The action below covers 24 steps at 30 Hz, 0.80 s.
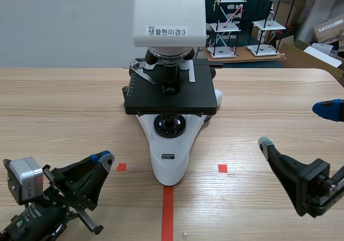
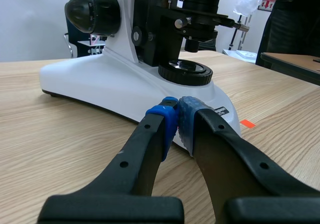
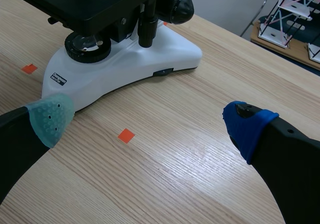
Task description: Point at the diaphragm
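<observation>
Microscope (image 1: 172, 104): one, standing on one wooden table (image 1: 64, 107). Robot grippers: two, the left gripper (image 1: 105, 158) and the right gripper (image 1: 294, 126). Orange tape squares (image 1: 121, 167): two. Tape line (image 1: 167, 214): one. White shelf stands (image 1: 226, 21) behind the table: two seen.
</observation>
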Motion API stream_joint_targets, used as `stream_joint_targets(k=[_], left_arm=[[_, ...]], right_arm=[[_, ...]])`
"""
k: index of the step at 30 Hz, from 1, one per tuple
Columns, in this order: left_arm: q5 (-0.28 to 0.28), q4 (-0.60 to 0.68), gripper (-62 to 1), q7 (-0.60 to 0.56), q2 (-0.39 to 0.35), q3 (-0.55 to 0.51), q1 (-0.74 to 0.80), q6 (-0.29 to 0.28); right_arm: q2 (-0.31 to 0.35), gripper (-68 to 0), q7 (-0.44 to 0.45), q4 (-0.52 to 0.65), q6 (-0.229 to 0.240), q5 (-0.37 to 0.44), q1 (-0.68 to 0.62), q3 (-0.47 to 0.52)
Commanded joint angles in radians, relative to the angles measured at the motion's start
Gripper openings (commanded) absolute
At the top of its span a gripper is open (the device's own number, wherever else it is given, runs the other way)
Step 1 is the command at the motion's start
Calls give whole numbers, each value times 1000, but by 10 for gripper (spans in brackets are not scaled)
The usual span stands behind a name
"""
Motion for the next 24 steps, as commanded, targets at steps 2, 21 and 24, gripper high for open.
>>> stream_joint_targets(k=[2, 21, 24], left_arm=[[-9, 12, -572, -14, -1, -3, -3, -3], [-9, 12, -572, -6, 0, -3, -2, -4], [-9, 11, -572, -5, 0, -3, 1, -3]], right_arm=[[11, 4, 15, 13, 0, 7, 3, 7], [11, 4, 15, 13, 0, 7, 3, 7], [11, 4, 15, 13, 0, 7, 3, 7]])
